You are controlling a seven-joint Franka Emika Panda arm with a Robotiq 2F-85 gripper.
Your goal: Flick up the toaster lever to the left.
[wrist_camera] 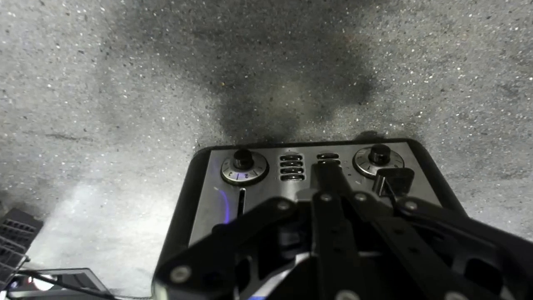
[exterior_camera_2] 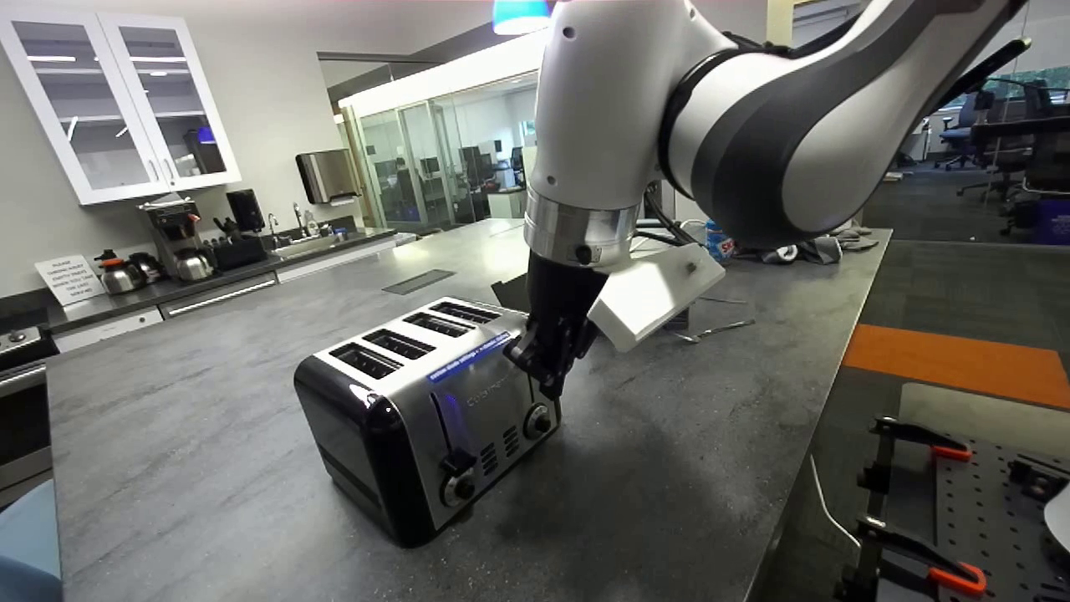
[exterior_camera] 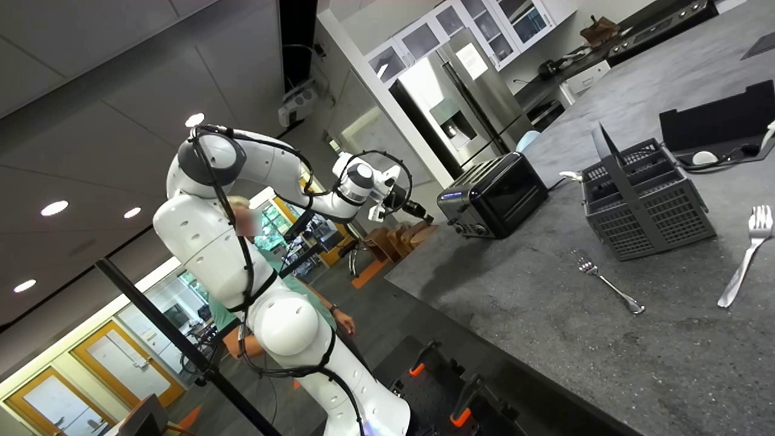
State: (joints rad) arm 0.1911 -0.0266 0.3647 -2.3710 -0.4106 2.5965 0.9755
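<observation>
The toaster (exterior_camera: 496, 194) is a dark box with a steel front panel and several top slots. It stands on the grey counter and also shows in an exterior view (exterior_camera_2: 368, 451). A black toaster lever (exterior_camera_2: 458, 461) sits low in its slot, just above a dial; it also shows in the wrist view (wrist_camera: 393, 181). The second lever is mostly hidden behind my gripper. My gripper (wrist_camera: 331, 166) looks shut with nothing between its tips. In the wrist view its tips overlap the panel buttons, left of the low lever. In an exterior view the gripper (exterior_camera_2: 552, 390) is in front of the panel, near the far dial.
A grey slatted utensil rack (exterior_camera: 651, 200) stands beside the toaster. Forks (exterior_camera: 607, 282) (exterior_camera: 748, 254) lie on the counter (exterior_camera: 545, 339). A black flat object (exterior_camera: 720, 118) lies behind the rack. The counter edge runs near the arm. A person stands behind the arm.
</observation>
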